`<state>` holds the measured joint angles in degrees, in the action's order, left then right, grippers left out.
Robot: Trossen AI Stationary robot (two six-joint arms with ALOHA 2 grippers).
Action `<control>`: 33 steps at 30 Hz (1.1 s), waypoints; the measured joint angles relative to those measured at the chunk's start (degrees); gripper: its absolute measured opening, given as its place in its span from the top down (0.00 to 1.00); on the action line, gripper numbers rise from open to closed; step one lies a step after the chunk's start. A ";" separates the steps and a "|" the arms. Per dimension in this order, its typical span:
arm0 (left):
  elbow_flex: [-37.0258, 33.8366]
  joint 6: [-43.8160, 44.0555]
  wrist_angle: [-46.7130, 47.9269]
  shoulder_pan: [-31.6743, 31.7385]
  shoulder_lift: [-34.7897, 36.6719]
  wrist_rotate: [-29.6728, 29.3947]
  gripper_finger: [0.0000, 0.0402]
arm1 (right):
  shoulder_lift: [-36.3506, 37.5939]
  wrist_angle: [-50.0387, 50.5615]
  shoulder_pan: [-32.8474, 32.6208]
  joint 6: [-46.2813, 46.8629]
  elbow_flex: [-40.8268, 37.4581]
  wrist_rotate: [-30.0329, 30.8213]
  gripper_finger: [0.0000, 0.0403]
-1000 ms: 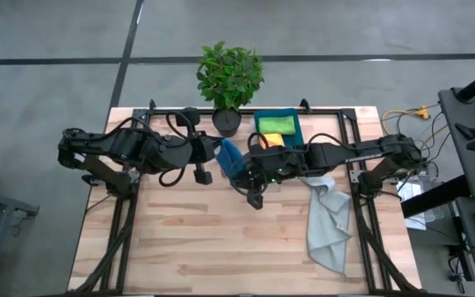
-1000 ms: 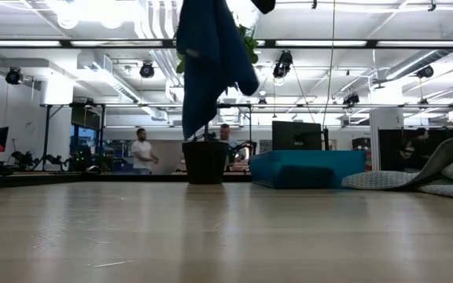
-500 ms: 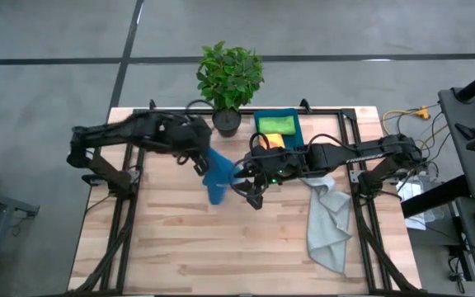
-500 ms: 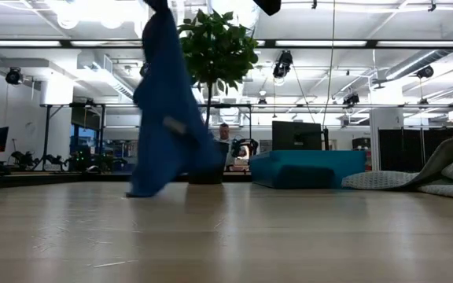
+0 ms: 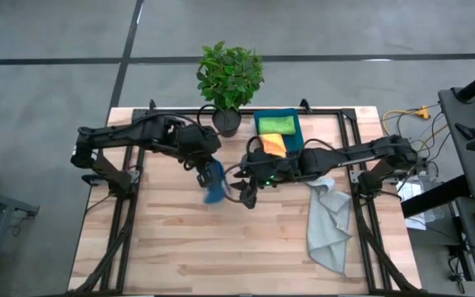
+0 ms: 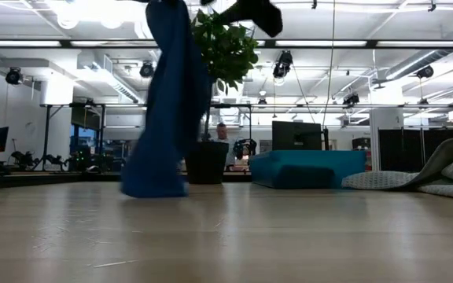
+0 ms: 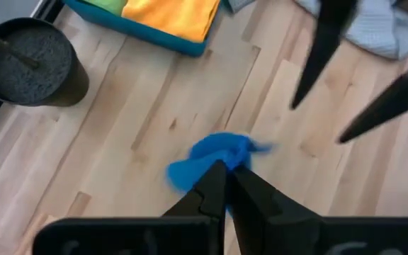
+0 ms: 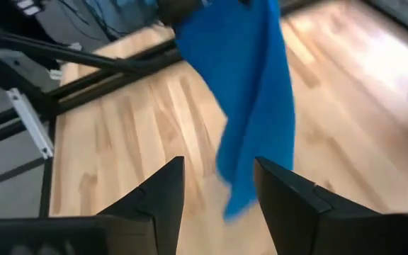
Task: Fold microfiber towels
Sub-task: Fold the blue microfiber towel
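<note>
Step in hand: laying-out stage, as I judge it; the soft blue microfiber towel hangs from the left gripper over the middle of the wooden tabletop, its lower end at or just above the boards in the low view.
Left fingers: pinched shut on the top edge of the blue towel, which bunches below them in the left wrist view.
Right fingers: the right gripper has its fingers spread with nothing between them, just beside the hanging towel and pointing toward it.
Arm pose: both arms reach in from their sides and meet near the centre, the left one raised, the right one lower but well above the boards.
Next move: likely the right fingers must catch a free corner so the towel can be spread flat before any fold.
Other towels: large pale grey microfiber towel lies rumpled on the right side of the tabletop; orange and lime green towels sit in the teal plastic bin at the back.
Nearby: potted green plant beside the bin.
</note>
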<state>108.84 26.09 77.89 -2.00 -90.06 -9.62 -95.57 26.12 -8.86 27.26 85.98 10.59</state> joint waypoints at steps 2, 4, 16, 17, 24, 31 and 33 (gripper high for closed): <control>0.11 0.04 0.02 -0.02 0.00 0.36 1.00 | -1.21 0.25 0.04 2.63 -0.76 0.19 0.60; 0.15 0.13 -0.04 -0.02 0.13 0.92 1.00 | -2.59 -1.44 0.13 4.59 -1.41 1.51 0.60; 0.19 0.50 -0.95 -0.44 0.89 2.47 1.00 | -11.27 -3.65 -0.09 5.26 -2.45 7.50 0.74; 0.19 0.49 -0.96 -0.44 0.95 2.46 1.00 | -11.92 -3.61 -0.07 5.68 -2.45 7.43 0.78; 0.33 0.48 -0.94 -0.44 1.42 2.44 1.00 | -13.25 -5.03 -0.39 5.62 -2.52 7.43 0.96; 0.33 0.48 -0.98 -0.44 1.71 2.44 1.00 | -13.05 -11.05 -0.08 1.63 -2.65 7.43 0.87; 0.33 0.48 -0.98 -0.44 1.92 2.42 1.00 | -13.03 -11.42 0.27 1.96 -2.65 7.43 0.82</control>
<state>109.16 26.57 76.90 -2.44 -88.14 -7.20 -108.60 14.70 -8.59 29.23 83.33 18.02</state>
